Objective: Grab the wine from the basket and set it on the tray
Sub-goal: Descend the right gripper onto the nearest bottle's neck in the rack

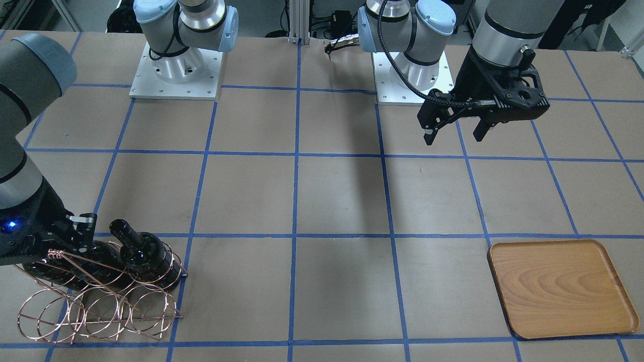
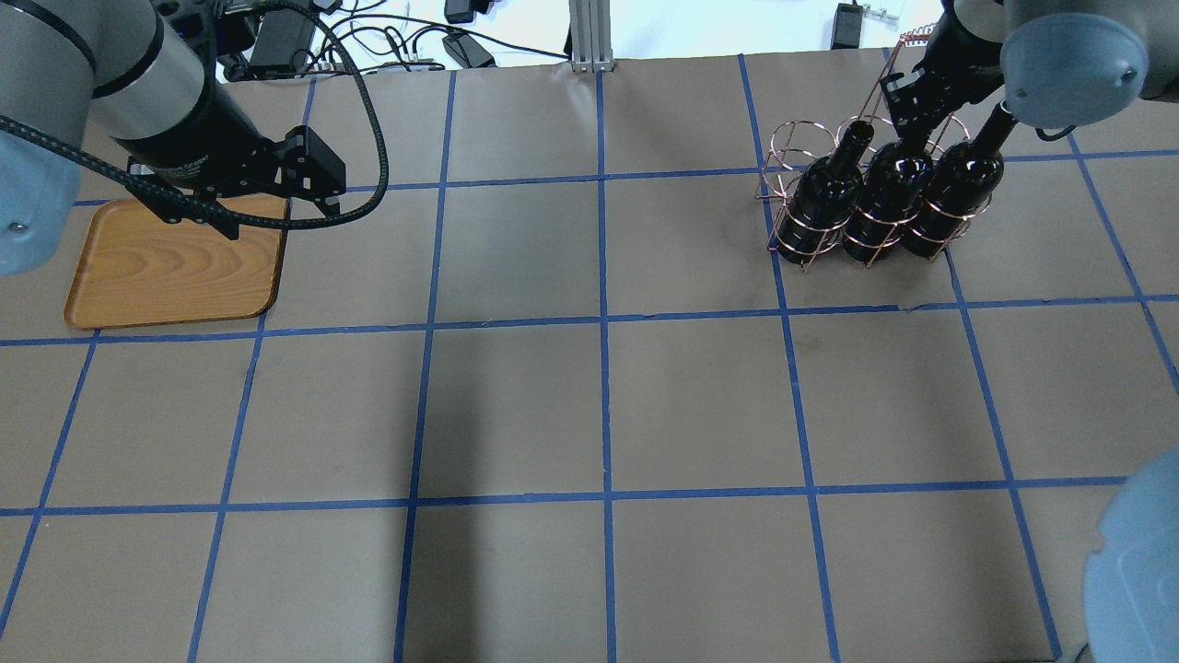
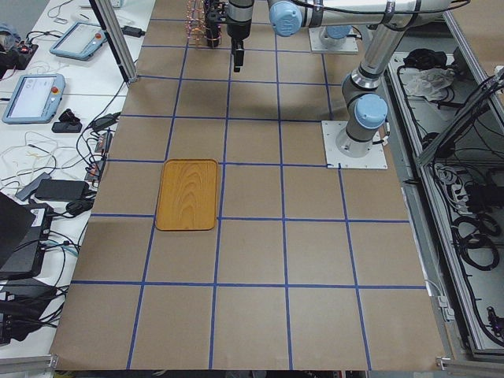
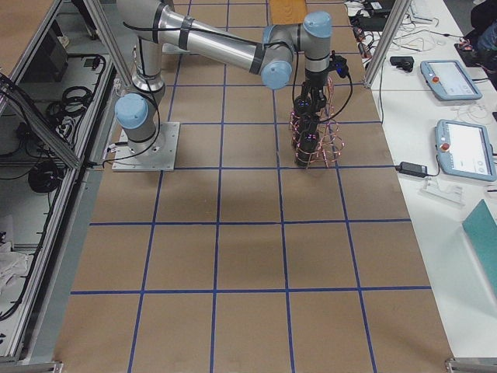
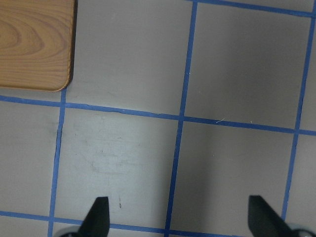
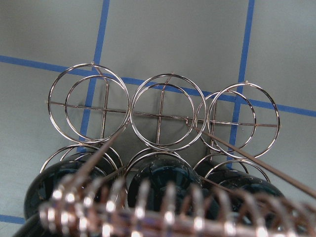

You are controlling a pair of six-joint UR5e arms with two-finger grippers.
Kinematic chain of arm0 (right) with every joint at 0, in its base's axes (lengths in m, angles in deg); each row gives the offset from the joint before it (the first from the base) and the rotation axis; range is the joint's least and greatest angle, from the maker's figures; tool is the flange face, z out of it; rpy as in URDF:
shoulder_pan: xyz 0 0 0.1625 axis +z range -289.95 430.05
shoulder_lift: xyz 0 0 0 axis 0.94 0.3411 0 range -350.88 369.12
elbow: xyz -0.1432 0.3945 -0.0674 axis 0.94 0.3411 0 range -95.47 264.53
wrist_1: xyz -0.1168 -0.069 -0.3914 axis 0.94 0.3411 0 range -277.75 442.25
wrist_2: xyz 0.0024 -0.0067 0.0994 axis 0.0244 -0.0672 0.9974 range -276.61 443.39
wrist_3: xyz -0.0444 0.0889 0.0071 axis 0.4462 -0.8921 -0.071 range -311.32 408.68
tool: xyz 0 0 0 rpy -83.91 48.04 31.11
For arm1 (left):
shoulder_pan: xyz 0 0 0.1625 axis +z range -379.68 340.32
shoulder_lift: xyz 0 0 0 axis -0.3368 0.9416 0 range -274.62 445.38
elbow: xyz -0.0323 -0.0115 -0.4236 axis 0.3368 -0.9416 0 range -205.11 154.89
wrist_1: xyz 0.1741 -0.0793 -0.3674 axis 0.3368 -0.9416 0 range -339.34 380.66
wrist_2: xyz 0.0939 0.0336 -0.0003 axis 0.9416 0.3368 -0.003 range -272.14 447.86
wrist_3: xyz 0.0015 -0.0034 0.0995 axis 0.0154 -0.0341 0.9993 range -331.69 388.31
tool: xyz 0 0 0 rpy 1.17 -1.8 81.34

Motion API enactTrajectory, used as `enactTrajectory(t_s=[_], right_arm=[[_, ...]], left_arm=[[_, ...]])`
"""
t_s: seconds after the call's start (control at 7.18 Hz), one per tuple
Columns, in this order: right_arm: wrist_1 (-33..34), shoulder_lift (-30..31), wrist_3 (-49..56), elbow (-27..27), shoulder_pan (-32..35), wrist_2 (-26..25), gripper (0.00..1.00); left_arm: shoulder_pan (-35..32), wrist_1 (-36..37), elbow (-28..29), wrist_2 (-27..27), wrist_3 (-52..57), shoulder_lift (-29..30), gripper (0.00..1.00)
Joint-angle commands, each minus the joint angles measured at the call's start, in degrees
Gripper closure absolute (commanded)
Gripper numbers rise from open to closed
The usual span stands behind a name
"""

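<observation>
- Table (image 2: 599,405): brown paper with a blue tape grid; teach pendants (image 4: 458,148) on the side bench.
- Basket (image 1: 100,306): holds three wine bottles (image 2: 824,198), upright.
- Tray (image 2: 175,276): well apart from basket.
- Left gripper (image 1: 453,137): well apart from basket, fingers spread.
- Right gripper (image 2: 921,92): over basket's middle bottle; grip cannot be told.

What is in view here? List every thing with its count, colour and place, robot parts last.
wine bottles: 3, glossy black, standing in one row of the basket.
basket: 1, copper wire, far right of the table from the robot.
tray: 1, light brown wood, robot's left, nothing on it.
table: 1, brown with blue tape grid.
left gripper: 1, black, open, above table beside tray.
right gripper: 1, black, at the bottle necks; jaws hidden.
</observation>
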Motion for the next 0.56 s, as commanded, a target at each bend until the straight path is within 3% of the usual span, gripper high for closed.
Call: enactTrajectory(t_s=[0.0, 0.14, 0.42], right_arm=[[-0.1, 0.0, 0.0, 0.0, 0.0, -0.2, 0.36], [-0.1, 0.0, -0.3, 0.0, 0.0, -0.5, 0.31], [-0.2, 0.0, -0.3, 0.0, 0.0, -0.9, 0.32]], left_arm=[[0.0, 0.1, -0.2, 0.1, 0.0, 0.0, 0.00], [0.0, 0.2, -0.1, 0.1, 0.0, 0.0, 0.00], [0.0, 0.2, 0.0, 0.1, 0.0, 0.1, 0.00]])
